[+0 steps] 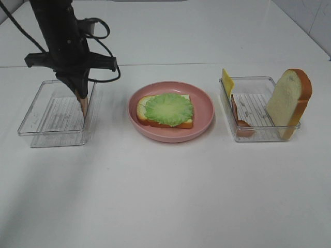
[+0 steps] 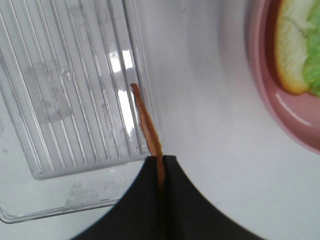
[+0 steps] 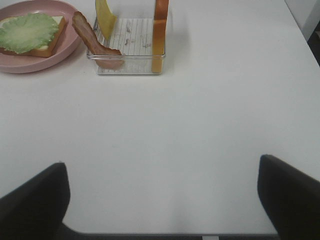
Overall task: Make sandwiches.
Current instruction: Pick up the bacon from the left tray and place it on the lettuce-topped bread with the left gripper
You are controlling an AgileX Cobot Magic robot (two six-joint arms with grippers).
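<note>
Early in the build, judging by the stack: only a bread slice (image 1: 143, 111) topped with a lettuce leaf (image 1: 169, 108) on the pink plate (image 1: 170, 136), mid-table. Left fingers (image 2: 152, 182) pressed together, pinching a bacon strip (image 2: 146, 122) at the plate-side wall of the clear tray (image 1: 46, 124) toward the table's left edge. Right fingers (image 3: 35, 200) spread wide, nothing between them. Still to add: this bacon, then the second bacon strip (image 1: 241, 122), cheese slice (image 1: 227, 81) and top bread slice (image 1: 289, 101) from the other tray (image 1: 258, 137) toward the right edge.
</note>
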